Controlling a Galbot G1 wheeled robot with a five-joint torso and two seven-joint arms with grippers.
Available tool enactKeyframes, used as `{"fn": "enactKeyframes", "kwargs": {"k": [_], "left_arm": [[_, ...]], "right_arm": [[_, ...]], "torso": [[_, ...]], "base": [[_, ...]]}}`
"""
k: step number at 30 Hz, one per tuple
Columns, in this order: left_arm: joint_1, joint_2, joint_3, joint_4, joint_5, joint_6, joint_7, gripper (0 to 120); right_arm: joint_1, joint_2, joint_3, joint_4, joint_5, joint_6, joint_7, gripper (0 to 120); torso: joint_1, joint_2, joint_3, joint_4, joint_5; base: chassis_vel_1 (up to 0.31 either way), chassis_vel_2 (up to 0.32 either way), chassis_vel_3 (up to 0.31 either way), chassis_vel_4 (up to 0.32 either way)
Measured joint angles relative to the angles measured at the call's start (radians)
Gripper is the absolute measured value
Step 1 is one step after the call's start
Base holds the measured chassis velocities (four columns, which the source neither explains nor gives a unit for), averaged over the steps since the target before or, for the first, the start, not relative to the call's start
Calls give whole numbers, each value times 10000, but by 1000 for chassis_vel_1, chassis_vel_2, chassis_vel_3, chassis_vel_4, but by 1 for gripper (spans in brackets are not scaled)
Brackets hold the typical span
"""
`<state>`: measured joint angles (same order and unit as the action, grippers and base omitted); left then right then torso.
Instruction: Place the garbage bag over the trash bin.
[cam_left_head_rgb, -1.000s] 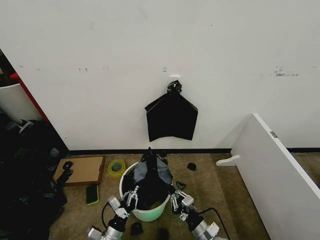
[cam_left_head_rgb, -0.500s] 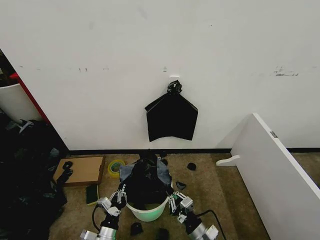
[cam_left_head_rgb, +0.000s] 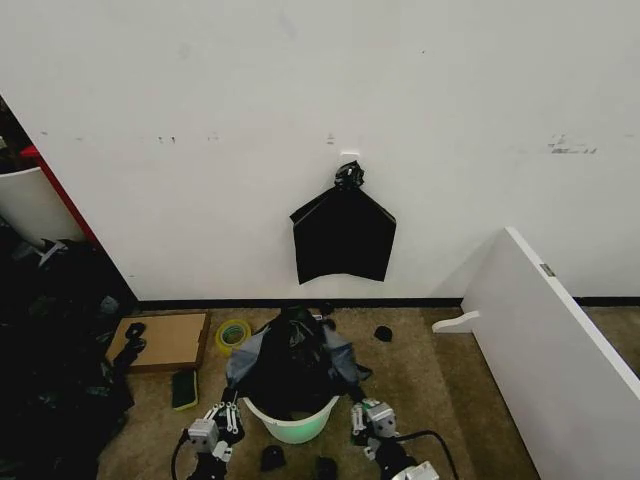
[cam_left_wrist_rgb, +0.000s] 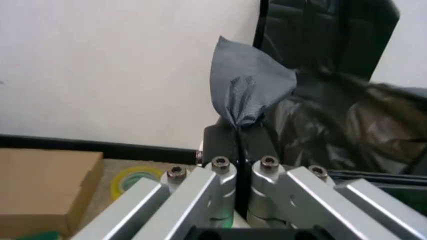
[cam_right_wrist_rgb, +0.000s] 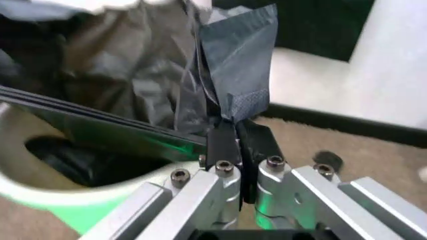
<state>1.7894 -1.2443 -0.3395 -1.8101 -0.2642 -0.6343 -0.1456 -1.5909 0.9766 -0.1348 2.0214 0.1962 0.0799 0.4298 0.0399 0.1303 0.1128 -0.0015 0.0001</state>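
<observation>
At the near edge of the head view, the left gripper (cam_left_head_rgb: 222, 420) and right gripper (cam_left_head_rgb: 366, 418) sit low on either side of the bin (cam_left_head_rgb: 296, 427), which stands on the carpet. Each gripper's jaws are pinched tight on an edge of the bag (cam_left_head_rgb: 290, 358); the wrist views show grey plastic bunched between the closed fingers (cam_left_wrist_rgb: 217, 145) and (cam_right_wrist_rgb: 223, 145). The bag is stretched wide between them, draped over the bin's mouth and spilling past its rim. Beyond lie a tape roll (cam_left_head_rgb: 233, 334) and cardboard (cam_left_head_rgb: 162, 340), then the wall with a black bundle (cam_left_head_rgb: 343, 237) hanging on it.
</observation>
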Motion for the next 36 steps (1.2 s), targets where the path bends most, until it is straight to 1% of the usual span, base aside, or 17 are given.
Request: {"fn": "enactKeyframes", "kwargs": {"k": [3, 4, 8, 14, 15, 16, 17, 18, 20, 22, 23, 27, 29, 30, 33, 35, 36], "left_arm": [[200, 4, 37, -142, 633, 165, -686, 0], [200, 4, 37, -142, 633, 165, -686, 0], [395, 40, 69, -286, 1438, 489, -1621, 0], [550, 86, 54, -364, 1887, 951, -2373, 0], [546, 102, 33, -329, 1896, 1001, -2418, 0], [532, 130, 5, -250, 1896, 1054, -2453, 0], [532, 130, 5, -250, 1896, 1054, -2453, 0], [513, 147, -6, -180, 1895, 1099, -2466, 0], [472, 166, -20, -62, 1877, 1252, -2485, 0], [436, 168, -21, 24, 1860, 1376, -2492, 0], [388, 166, -20, 105, 1844, 1445, -2497, 0], [157, 119, 26, 373, 1792, 1604, -2499, 0], [-52, 50, 82, 604, 1784, 1744, -2480, 0], [-189, 1, 113, 738, 1786, 1820, -2449, 0], [-453, -98, 148, 1003, 1757, 1979, -2379, 0], [-642, -164, 171, 1142, 1669, 2127, -2312, 0], [-740, -192, 182, 1217, 1600, 2218, -2278, 0]], "right_arm": [[-263, -513, -96, 246, -27, -209, -6, 0], [-263, -513, -96, 246, -27, -209, -6, 0], [-595, -1112, -281, 491, -113, -558, -345, 0], [-623, -1170, -346, 347, -227, -585, -949, 0], [-567, -1139, -346, 281, -247, -585, -1095, 0], [-468, -1080, -348, 147, -321, -585, -1320, 0], [-468, -1080, -348, 147, -321, -585, -1320, 0], [-402, -1043, -356, 46, -392, -585, -1446, 0], [-247, -983, -434, -244, -676, -585, -1813, 0], [-185, -982, -528, -485, -947, -582, -2109, 0], [-160, -988, -615, -663, -1146, -536, -2339, 0], [-47, -922, -446, -1098, -1500, -286, -2838, 0], [84, -863, -222, -1349, -1633, -162, -2986, 0], [150, -831, -94, -1502, -1698, -80, -3037, 0], [243, -779, 143, -1782, -1782, 126, -3169, 0], [369, -696, 349, -2095, -1791, 470, -3370, 0], [446, -629, 470, -2321, -1782, 740, -3564, 0]], "torso": [[0, 0, 0, 1, -1], [0, 0, 0, 1, -1], [0, 0, 0, 0, -5], [0, 0, 0, -6, -15], [0, 0, 0, -6, -14], [0, 0, 0, -6, -1], [0, 0, 0, -6, -1], [0, 0, 1, -2, 8], [0, 0, 1, 4, 11], [0, -2, 1, 3, 11], [0, -2, 1, -2, 8], [0, -2, 1, -6, 27], [0, -2, 1, 0, 19], [0, -2, 2, 2, 5], [0, -2, 2, -2, 13], [0, -2, 1, 0, 0], [0, -2, 2, -1, 2]], "base": [[0, 0, 0, 0], [0, 0, 0, 0], [0, 0, 0, 0], [0, 0, 0, 0], [0, 0, 0, 0], [0, 0, 0, 0], [0, 0, 0, 0], [0, 0, 0, 0], [0, 0, 0, 0], [0, 0, 0, 0], [0, 0, 0, 0], [0, 0, 0, 0], [0, 0, 0, 0], [0, 0, 0, 0], [0, 0, 0, 0], [0, 0, 0, 0], [0, 0, 0, 0]]}}
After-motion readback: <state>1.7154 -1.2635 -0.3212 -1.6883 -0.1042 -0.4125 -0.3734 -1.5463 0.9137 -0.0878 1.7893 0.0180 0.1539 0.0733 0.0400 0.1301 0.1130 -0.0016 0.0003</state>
